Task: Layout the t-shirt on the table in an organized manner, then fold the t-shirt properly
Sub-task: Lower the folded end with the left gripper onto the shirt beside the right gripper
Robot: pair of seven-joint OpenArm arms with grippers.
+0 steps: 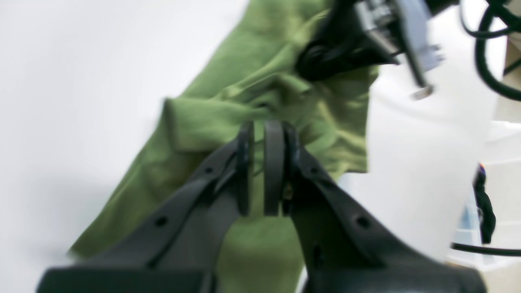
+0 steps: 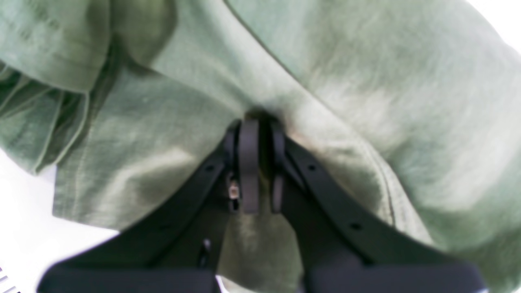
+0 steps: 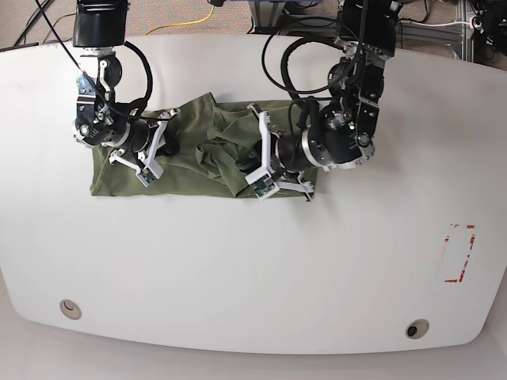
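Observation:
The olive-green t-shirt (image 3: 190, 154) lies crumpled and bunched on the far middle of the white table (image 3: 238, 277). My right gripper (image 3: 164, 144) sits over its left part. In the right wrist view it (image 2: 256, 162) is shut on a pinch of the t-shirt (image 2: 366, 81), with cloth puckered at the tips. My left gripper (image 3: 244, 164) is at the bunched middle. In the left wrist view it (image 1: 262, 162) is nearly closed above the t-shirt (image 1: 252, 69), with the other arm's gripper (image 1: 338, 53) just beyond.
A red tape rectangle (image 3: 459, 253) marks the table's right side. Two round grommets (image 3: 70, 308) (image 3: 417, 328) sit near the front edge. Cables (image 3: 190, 20) and equipment run along the back edge. Black cables (image 1: 488, 49) hang at the left wrist view's upper right.

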